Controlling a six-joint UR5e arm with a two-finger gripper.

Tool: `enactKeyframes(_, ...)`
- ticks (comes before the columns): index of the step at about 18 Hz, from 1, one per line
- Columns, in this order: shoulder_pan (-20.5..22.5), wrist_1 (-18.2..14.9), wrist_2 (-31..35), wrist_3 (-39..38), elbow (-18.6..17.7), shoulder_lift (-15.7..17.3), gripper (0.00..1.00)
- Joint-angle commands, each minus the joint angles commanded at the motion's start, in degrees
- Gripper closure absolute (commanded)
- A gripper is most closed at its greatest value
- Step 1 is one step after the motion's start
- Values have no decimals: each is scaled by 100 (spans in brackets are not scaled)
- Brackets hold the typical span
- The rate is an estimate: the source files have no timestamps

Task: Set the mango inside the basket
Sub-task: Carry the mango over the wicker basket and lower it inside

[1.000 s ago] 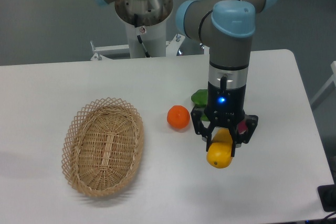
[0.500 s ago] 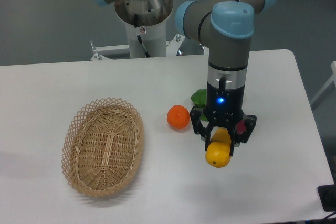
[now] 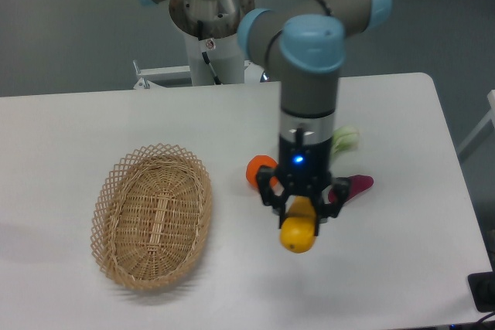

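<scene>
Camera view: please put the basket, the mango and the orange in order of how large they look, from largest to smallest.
1. The basket, by far the largest.
2. The mango, held in the gripper; it may be lifted nearer the camera.
3. The orange, but the gripper hides part of it, so ranks two and three are unsure.

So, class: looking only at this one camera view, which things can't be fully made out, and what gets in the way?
- orange: its right side is hidden behind the gripper.
- Purple-red item: only its right end shows past the gripper.
- Pale green item: mostly behind the arm; kind unclear.
- mango: top is covered by the fingers.
</scene>
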Motion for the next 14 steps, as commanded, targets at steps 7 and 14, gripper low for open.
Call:
enactKeyframes(7, -879, 44, 186, -696, -765, 176, 54)
enactKeyframes(14, -1486, 27, 203, -793, -1143, 141, 54)
